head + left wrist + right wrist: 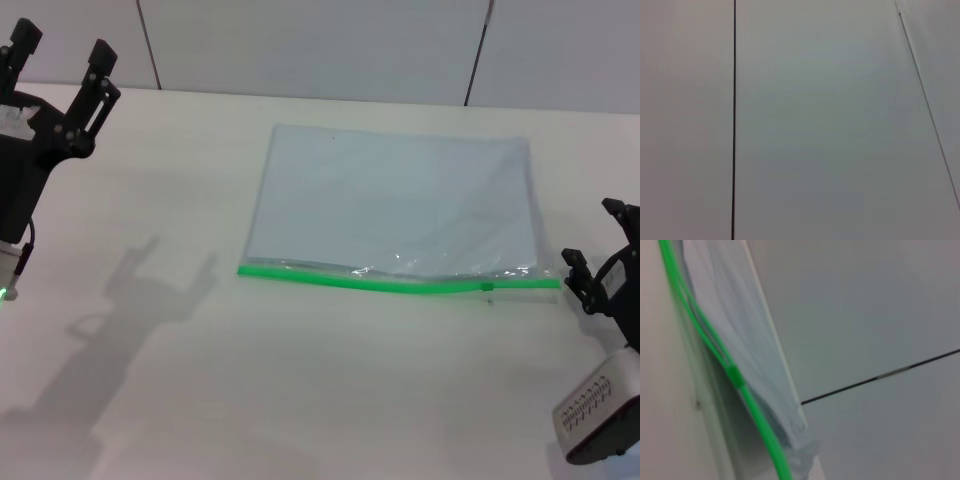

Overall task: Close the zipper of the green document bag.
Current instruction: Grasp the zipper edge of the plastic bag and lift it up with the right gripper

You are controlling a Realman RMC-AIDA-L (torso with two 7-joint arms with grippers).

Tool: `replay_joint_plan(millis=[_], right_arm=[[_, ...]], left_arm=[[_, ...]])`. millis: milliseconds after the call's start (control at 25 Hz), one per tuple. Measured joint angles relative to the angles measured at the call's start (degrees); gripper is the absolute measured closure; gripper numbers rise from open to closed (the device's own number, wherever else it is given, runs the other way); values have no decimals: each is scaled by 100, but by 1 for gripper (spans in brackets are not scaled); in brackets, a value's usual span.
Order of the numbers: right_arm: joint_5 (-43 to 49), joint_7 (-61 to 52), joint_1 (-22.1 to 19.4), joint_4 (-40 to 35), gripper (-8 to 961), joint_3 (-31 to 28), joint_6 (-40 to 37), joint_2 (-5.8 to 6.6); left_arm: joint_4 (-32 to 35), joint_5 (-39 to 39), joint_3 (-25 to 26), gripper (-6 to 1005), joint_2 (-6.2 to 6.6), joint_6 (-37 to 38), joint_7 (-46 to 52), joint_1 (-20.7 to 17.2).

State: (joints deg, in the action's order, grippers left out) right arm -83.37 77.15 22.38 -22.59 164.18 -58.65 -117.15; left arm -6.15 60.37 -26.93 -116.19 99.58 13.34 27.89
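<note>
The green document bag (395, 205) lies flat in the middle of the white table, a pale blue-grey translucent pouch. Its zipper (400, 282) is a bright green strip along the near long edge, with the small slider (488, 287) close to the right end. In the right wrist view the zipper (705, 335) splits into two strands on one side of the slider (733, 374). My right gripper (597, 240) hovers open just off the bag's near right corner, holding nothing. My left gripper (60, 55) is raised at the far left, open and empty, well away from the bag.
The white table (300, 400) carries only the bag. Grey wall panels (310, 45) with dark seams stand behind its far edge. The left wrist view shows only wall panels (840, 125) with a dark vertical seam (734, 120).
</note>
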Motion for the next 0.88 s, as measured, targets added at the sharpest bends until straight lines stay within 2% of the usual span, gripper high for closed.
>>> replay_joint_plan(millis=[400, 880], right_arm=[[-170, 344, 51, -60, 115, 58, 225, -12], [-153, 790, 250, -603, 119, 62, 653, -17]], left_arm=[[0, 0, -11, 206, 0, 0, 29, 12], [0, 0, -37, 206, 0, 0, 46, 42]])
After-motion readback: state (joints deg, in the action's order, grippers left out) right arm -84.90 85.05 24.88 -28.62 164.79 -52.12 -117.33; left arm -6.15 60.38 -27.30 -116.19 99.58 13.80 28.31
